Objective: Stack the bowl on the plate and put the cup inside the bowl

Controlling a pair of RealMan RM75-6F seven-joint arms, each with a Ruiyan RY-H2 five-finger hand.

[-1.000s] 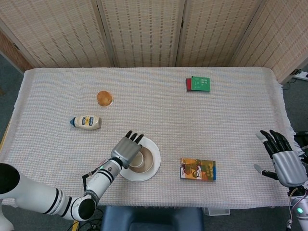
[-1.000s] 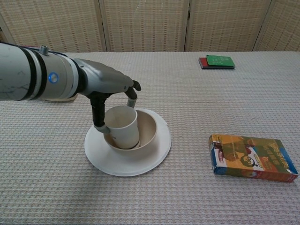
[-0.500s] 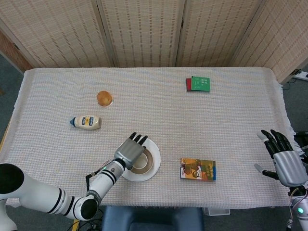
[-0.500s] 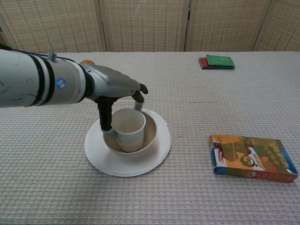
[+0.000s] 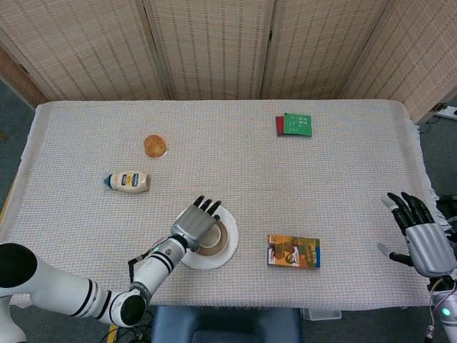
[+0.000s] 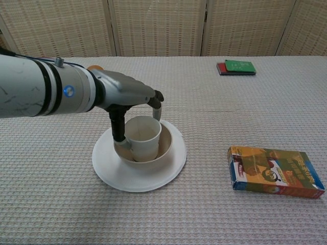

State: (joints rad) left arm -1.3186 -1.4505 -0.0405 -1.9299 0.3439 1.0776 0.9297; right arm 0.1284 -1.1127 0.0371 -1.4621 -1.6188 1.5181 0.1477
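Observation:
A white plate (image 6: 110,176) lies near the table's front edge, with a tan bowl (image 6: 167,147) on it. A cream paper cup (image 6: 145,140) stands nearly upright inside the bowl. My left hand (image 6: 127,94) reaches over it from the left and grips the cup, thumb on its left side and a finger at its right rim. In the head view the left hand (image 5: 194,224) covers part of the cup, bowl (image 5: 223,240) and plate (image 5: 214,261). My right hand (image 5: 421,239) hangs at the table's right edge, fingers spread, holding nothing.
A colourful box (image 6: 276,171) lies right of the plate. A mayonnaise bottle (image 5: 127,181) and an orange round thing (image 5: 155,146) lie to the back left. Green and red books (image 5: 293,124) sit at the back right. A folding screen stands behind the table.
My left hand has carried the cup a little to the right, from leaning on the bowl's left side to standing nearly upright in its middle. The right hand has stayed put.

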